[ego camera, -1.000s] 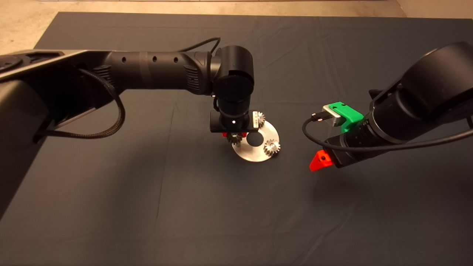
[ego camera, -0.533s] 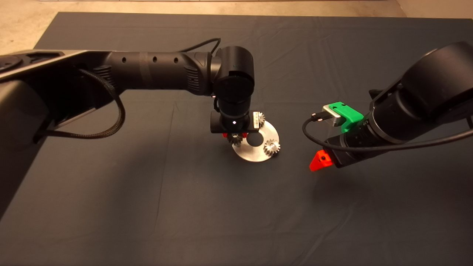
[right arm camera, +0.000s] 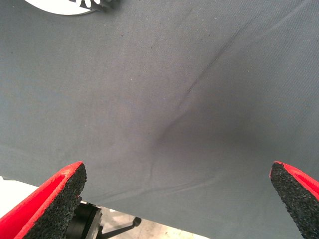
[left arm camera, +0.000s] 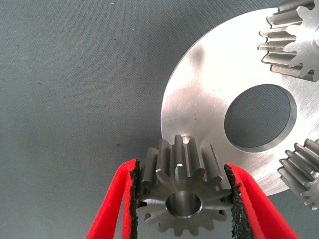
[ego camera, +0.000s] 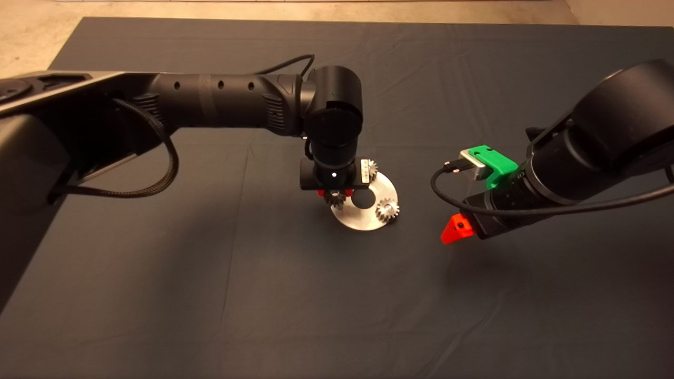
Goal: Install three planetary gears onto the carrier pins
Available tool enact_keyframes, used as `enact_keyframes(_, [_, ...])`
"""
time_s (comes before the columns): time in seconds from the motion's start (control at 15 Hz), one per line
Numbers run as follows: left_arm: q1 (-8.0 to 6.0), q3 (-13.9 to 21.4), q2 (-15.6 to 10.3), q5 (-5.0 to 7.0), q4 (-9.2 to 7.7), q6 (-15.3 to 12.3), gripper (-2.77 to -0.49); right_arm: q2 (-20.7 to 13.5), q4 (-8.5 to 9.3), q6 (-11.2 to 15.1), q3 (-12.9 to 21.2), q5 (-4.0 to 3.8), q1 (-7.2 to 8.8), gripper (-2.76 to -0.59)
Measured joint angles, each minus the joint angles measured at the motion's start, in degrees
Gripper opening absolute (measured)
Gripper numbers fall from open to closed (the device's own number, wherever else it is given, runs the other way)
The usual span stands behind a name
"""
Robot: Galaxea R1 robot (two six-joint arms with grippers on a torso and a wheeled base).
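A flat silver disc (ego camera: 358,218) with a central hole lies mid-mat. Two planetary gears (ego camera: 387,209) (ego camera: 372,168) sit on it near the rim. My left gripper (ego camera: 334,193) points straight down at the disc's left edge, shut on a third gear (ego camera: 335,198). In the left wrist view this gear (left arm camera: 183,199) is clamped between the black pads (left arm camera: 133,189) over the disc's rim (left arm camera: 199,109). Beside it are the other two gears (left arm camera: 294,42) (left arm camera: 304,172). The carrier pins are hidden beneath the gears. My right gripper (ego camera: 459,229) hovers open to the right of the disc.
The dark mat (ego camera: 210,295) spreads wide around the disc, with pale floor (ego camera: 31,37) beyond its far edge. In the right wrist view the open right gripper (right arm camera: 182,194) hangs over bare mat (right arm camera: 164,99), with floor past the mat's edge.
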Motion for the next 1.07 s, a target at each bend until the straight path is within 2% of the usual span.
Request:
enact_keyframes(0.6, [0.06,0.0,0.8,0.06,-0.09,0.0,-2.36,0.2,0.01,0.0,0.0,-0.02,0.0,-0.61])
enact_keyframes(1.07, [1.4,0.0,1.4,0.17,-0.13,0.0,-2.37,0.2,0.0,0.0,0.0,-0.01,0.0,-0.61])
